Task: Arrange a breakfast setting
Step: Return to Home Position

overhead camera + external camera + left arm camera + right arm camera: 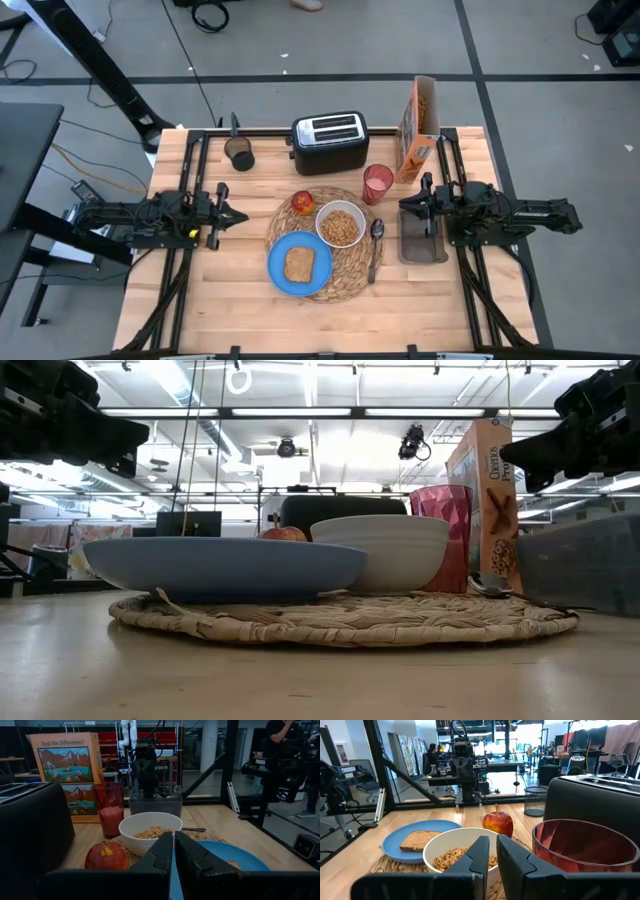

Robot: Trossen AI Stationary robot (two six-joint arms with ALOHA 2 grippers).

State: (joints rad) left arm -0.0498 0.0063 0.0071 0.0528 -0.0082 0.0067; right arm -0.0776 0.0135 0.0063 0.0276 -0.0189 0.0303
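Observation:
A round woven straw placemat point(352, 280) lies at the table's middle. On it rest a blue plate point(278, 272) bearing a toast slice point(299, 264), a white bowl point(340, 225) of cereal, a small red fruit point(303, 202) and a metal spoon point(376, 240). A pink cup point(378, 183) stands at the mat's far right edge. My left gripper point(243, 217) hovers left of the mat, shut and empty; it also shows in the left wrist view point(173, 837). My right gripper point(403, 206) hovers right of the mat, shut and empty; it also shows in the right wrist view point(493, 842).
A black toaster point(330, 142) stands behind the mat, a cereal box point(420, 125) at the far right, and a black mesh cup point(238, 155) at the far left. A dark tray point(422, 245) lies under my right gripper. Bare wood lies along the near edge.

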